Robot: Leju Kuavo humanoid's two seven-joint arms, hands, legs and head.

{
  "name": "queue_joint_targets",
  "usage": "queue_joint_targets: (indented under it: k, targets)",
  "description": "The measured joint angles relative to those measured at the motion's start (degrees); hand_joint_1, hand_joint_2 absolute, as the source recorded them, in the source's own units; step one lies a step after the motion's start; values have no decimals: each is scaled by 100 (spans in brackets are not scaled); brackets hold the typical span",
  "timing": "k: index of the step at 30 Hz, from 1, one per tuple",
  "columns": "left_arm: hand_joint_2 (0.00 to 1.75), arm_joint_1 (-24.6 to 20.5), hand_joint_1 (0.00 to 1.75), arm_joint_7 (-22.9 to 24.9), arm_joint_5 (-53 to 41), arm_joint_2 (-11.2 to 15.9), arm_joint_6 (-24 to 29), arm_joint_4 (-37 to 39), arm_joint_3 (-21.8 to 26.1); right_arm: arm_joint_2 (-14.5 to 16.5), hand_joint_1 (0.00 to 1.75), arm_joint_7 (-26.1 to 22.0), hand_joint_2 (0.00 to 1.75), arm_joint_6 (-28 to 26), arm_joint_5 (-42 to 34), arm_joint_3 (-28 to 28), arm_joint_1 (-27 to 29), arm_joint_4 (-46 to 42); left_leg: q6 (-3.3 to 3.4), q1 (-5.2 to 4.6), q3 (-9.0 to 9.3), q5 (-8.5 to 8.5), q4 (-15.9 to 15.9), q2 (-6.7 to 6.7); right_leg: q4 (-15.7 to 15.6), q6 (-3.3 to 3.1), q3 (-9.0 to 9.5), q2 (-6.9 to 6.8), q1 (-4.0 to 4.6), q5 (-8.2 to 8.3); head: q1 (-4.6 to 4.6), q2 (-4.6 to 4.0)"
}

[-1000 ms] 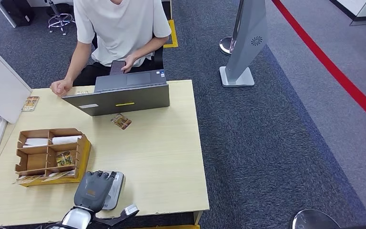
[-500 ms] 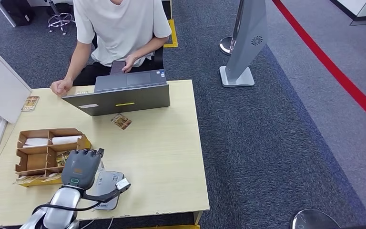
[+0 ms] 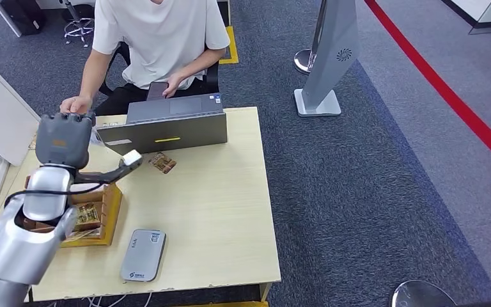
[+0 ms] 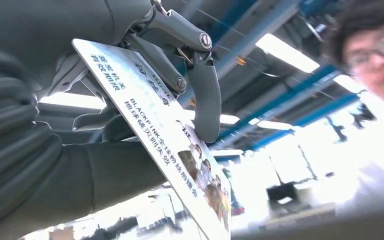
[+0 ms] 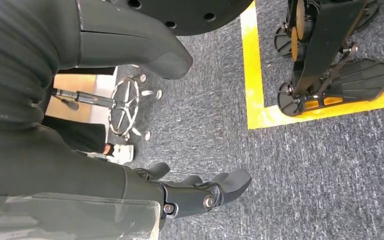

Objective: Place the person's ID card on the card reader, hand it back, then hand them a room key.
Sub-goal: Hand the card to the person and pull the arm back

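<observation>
Left hand (image 3: 63, 139) matt grey plastic, arm (image 3: 19, 236) brushed silver metal. ID card (image 4: 155, 127) glossy laminated plastic. Bench (image 3: 211, 204) smooth pale wood laminate. Card reader (image 3: 143, 255) satin grey plastic. Organizer (image 3: 110, 206) at 9 o'clock raw brown wood. Laptop (image 3: 166, 131) matt grey metal. Floor (image 3: 358, 192) rough carpet.

Table (image 3: 230, 211) bears laptop (image 3: 163, 131), card reader (image 3: 143, 255), organizer (image 3: 96, 217)

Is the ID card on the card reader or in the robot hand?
In the left robot hand: its fingers pinch the ID card. The card reader lies bare on the table.
</observation>
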Motion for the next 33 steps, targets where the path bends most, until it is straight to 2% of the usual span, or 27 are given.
queue_joint_targets:
  k: [2, 5, 17, 24, 28, 32, 33]
  targets:
    - [175, -320, 175, -54, 0, -14, 3, 247, 64, 0, 0, 0, 175, 13, 29, 32, -1, 0, 0, 0, 0, 0, 0, 1, 1, 0, 0, 3, 0, 0, 0, 1]
    - [175, -573, 175, -71, 0, -37, 21, 479, 107, 0, 0, 0, 175, 17, 34, 59, -3, 0, 0, -1, 0, -1, 0, 2, 0, 0, -1, 4, 0, 0, 1, 0]
    - [175, -900, 175, 36, 0, -70, 53, 894, 115, 0, 0, 2, 175, 48, 87, 135, -6, 0, -1, 0, -1, 0, 0, 2, 1, 0, -3, 4, 0, 0, 1, 0]
    - [175, -1740, 175, -20, 0, 46, 354, 1938, 163, 0, 0, 50, 175, 97, 243, 216, -10, 0, -5, 1, -1, 3, 0, 4, 7, 0, -3, 7, 0, 0, 0, 1]
    - [175, -1928, 175, -162, 1, 84, 450, 2319, 266, 0, 0, 95, 175, 92, 247, 250, -15, 0, -5, 1, -1, 3, -1, 2, 7, 0, -3, 7, 0, 0, -1, 1]
    - [175, -1941, 0, -233, 0, 89, 389, 2453, 341, 0, 0, 107, 175, 80, 245, 255, -19, 0, -5, 1, -1, 3, -1, 2, 7, 0, -3, 6, 0, 0, 0, 1]
    - [175, -1942, 0, -246, 1, 89, 360, 2472, 359, 0, 0, 99, 175, 79, 245, 255, -20, 0, -5, 1, -1, 3, -1, 3, 7, 0, -3, 6, 0, 0, 1, 2]
